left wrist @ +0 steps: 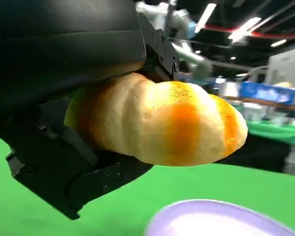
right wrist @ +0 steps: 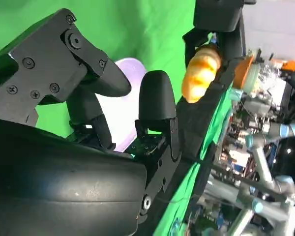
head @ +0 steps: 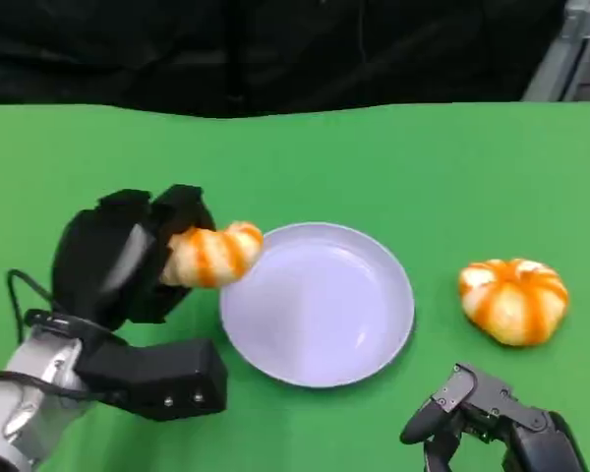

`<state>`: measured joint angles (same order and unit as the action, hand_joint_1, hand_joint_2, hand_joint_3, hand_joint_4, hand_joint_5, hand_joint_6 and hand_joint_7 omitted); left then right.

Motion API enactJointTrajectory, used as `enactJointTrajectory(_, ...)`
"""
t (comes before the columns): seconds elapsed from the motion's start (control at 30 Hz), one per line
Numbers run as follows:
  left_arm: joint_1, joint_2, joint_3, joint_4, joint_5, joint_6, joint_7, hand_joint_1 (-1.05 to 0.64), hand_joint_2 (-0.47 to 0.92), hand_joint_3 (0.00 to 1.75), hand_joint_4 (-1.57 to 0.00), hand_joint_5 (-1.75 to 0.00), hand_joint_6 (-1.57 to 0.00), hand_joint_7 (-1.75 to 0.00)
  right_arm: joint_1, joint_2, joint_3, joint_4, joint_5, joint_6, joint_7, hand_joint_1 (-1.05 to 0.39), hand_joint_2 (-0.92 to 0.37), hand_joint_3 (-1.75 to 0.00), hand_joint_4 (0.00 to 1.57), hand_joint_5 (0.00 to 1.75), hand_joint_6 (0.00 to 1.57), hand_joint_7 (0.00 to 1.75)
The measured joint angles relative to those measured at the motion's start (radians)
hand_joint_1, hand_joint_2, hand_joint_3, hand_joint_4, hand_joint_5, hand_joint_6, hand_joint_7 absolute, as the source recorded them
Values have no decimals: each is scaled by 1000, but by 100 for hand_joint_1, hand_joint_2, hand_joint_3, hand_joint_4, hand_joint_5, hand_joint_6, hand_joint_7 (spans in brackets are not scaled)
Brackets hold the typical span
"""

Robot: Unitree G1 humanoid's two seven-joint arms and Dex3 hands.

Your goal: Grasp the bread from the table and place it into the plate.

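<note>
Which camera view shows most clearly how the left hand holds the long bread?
The left wrist view: the long bread is large there, clamped between the left hand's black parts above and below. The head view shows the hand holding it at the plate's edge, but small. The right wrist view shows it far away.

Long orange-striped bread [head: 212, 255] held off the bench, lying sideways w/ one end over rim of round pale plate [head: 320, 303]; plate flat on green bench.
</note>
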<state>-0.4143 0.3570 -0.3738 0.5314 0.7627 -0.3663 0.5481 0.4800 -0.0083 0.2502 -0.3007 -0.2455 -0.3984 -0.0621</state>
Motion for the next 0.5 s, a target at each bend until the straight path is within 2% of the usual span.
enactJointTrajectory(0.2, -72, -129, -66, 51, 21, 38, -51, -16, 29, 127, -93, -175, -73, -174, -1, -1, 9, -8, 0, 5, 6, -9, -33, -141, 71, 168, 68, 141)
enactJointTrajectory(0.4, -115, -173, -113, 133, 33, 56, -86, -19, 36, 110, -89, -175, -73, -172, 4, -1, 12, -21, 1, 12, 8, -7, -35, -138, 71, 170, 68, 141)
enactJointTrajectory(0.47, -124, -190, -127, 159, 33, 61, -91, -20, 41, 103, -86, -175, -72, -165, 4, -1, 13, -21, 1, 12, 8, -6, -35, -138, 71, 170, 68, 141)
enactJointTrajectory(0.5, -132, -201, -132, 172, 33, 74, -106, -21, 44, 96, -81, -174, -73, -151, 4, -1, 13, -21, 1, 13, 8, -6, -35, -138, 70, 170, 68, 141)
